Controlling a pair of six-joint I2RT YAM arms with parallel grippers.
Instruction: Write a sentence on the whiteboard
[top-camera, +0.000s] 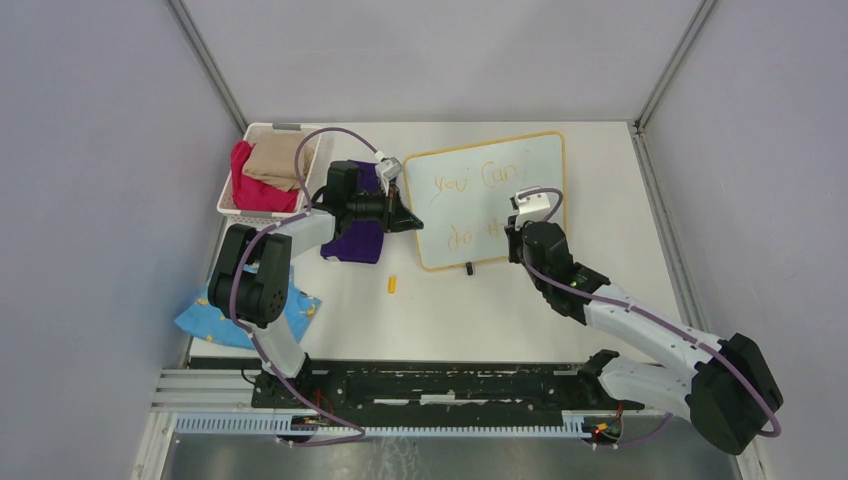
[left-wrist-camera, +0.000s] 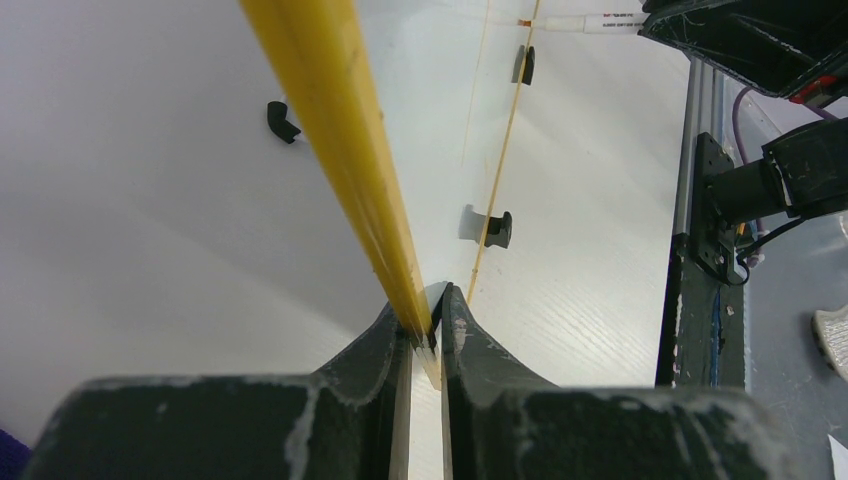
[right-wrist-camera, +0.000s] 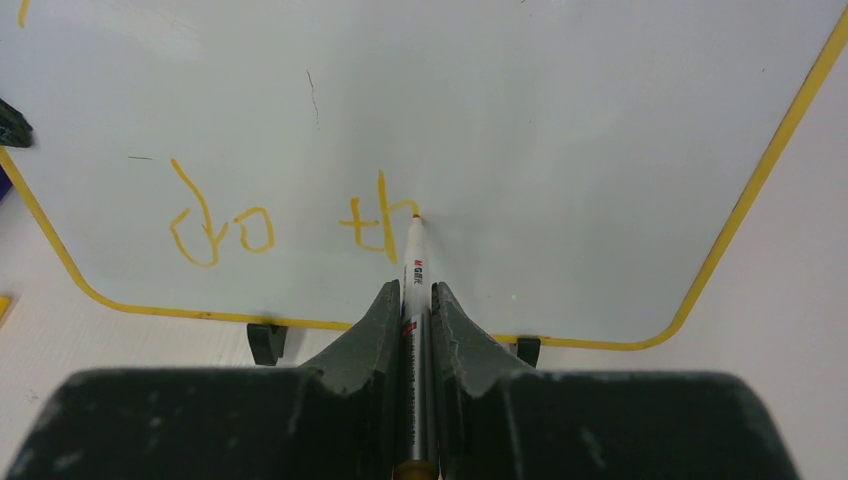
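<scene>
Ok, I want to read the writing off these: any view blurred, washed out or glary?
Top external: evenly lit, sharp, but the sentence reads faint on the whiteboard. Left wrist: its yellow frame near the lens is soft, surface washed out. Right wrist: crisp strokes at the marker, no glare.

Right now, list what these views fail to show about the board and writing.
- Top external: the end of the sentence hidden behind the right arm.
- Right wrist: its upper line cut off by the top edge; rear of the marker buried between the right fingers.
- Left wrist: the whiteboard runs edge-on from the left fingers, no writing readable.
- Top external: small orange item, too small to identify.
</scene>
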